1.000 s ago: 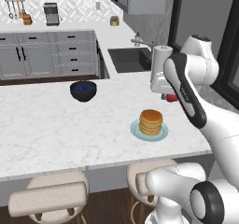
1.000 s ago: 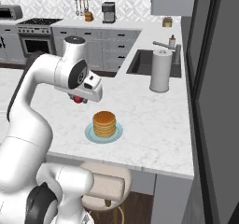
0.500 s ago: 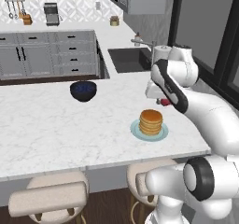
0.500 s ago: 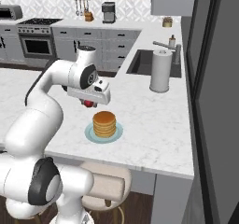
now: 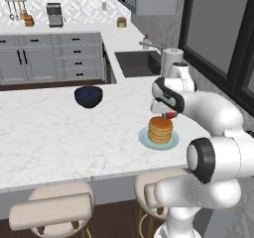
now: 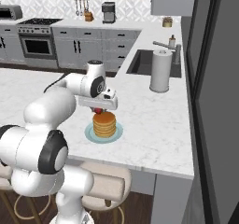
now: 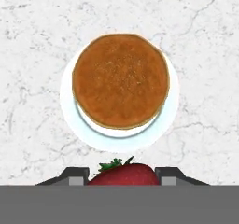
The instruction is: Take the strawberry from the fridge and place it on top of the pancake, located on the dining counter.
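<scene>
You are holding the strawberry (image 7: 122, 174) clamped in the gripper (image 7: 122, 176), hovering above the dining counter (image 5: 59, 133) near its stool-side edge. The pancake (image 7: 120, 80) stack is lying just ahead of the fingertips, slightly off-centre; you are needing a short forward shift before release.

One pancake (image 5: 160, 129) stack, one strawberry (image 7: 122, 174), one bowl (image 5: 89, 96), two stools (image 5: 52, 209).
</scene>
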You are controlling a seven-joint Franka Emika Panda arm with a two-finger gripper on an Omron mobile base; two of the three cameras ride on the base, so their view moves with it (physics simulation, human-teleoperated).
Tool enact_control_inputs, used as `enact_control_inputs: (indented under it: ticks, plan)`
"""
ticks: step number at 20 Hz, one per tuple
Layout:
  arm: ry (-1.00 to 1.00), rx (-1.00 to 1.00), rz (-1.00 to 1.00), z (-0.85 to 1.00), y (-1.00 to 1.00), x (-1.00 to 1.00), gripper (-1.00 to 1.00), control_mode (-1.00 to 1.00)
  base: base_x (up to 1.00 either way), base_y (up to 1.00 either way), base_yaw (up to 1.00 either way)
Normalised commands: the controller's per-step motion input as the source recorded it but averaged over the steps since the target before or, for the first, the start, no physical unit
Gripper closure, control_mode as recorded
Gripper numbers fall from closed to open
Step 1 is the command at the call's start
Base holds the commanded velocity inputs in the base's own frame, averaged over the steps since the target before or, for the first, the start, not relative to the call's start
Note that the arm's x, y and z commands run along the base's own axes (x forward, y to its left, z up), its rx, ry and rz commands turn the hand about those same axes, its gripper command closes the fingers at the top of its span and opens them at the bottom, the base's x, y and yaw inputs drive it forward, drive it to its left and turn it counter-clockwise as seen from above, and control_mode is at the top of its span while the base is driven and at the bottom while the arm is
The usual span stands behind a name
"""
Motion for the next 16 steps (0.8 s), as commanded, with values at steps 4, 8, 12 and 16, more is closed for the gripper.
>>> enact_control_inputs:
  ticks: [4, 8, 12, 16]
  plan:
    - [0.05, -0.06, 0.02, -0.46, 0.00, 0.66, 1.00, -1.00, 0.00, 0.00, 0.00]
    - [0.06, -0.06, 0.02, -0.39, 0.00, 0.53, 1.00, -1.00, 0.00, 0.00, 0.00]
    - [0.04, -0.04, 0.04, -0.36, 0.00, 0.33, 1.00, -1.00, 0.00, 0.00, 0.00]
    - [0.00, -0.03, 0.06, -0.22, 0.00, 0.05, 1.00, -1.00, 0.00, 0.00, 0.00]
